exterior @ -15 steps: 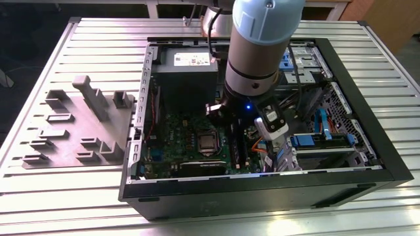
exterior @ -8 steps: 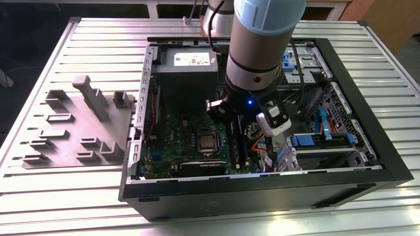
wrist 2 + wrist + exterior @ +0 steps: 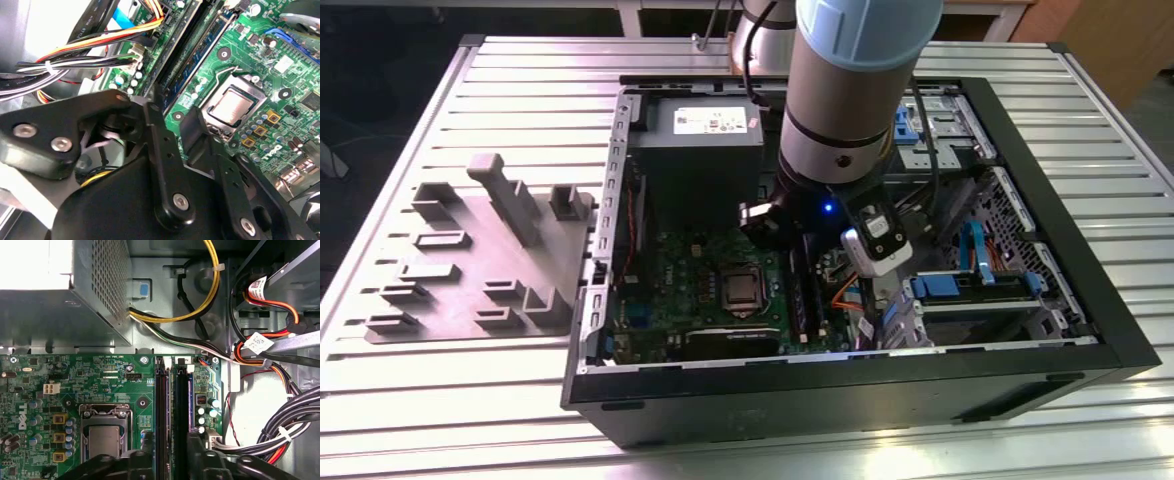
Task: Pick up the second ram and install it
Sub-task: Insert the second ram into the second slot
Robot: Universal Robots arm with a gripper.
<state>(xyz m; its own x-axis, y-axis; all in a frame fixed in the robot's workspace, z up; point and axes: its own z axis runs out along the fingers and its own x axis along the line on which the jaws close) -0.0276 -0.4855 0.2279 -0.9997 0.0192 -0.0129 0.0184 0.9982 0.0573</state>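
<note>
At 3 o'clock from the processor socket (image 3: pixel 740 290) in the exterior view, the second ram (image 3: pixel 197 47) appears to stand edge-up in a black slot, a thin dark green strip with small black chips. The hand (image 3: pixel 172 110) straddles its middle, fingers slightly spread, pinching nothing visible. The strip looks light, stiff and fragile, best held by its long edges, clear of the chips

I see a matt black plastic-looking gripper (image 3: pixel 172 125) over a glossy green circuit board (image 3: pixel 40 385) with a brushed metal processor lid (image 3: pixel 105 440). The case (image 3: pixel 1067 300) looks like painted black metal, on a ribbed bare-aluminium table (image 3: pixel 454 400).
</note>
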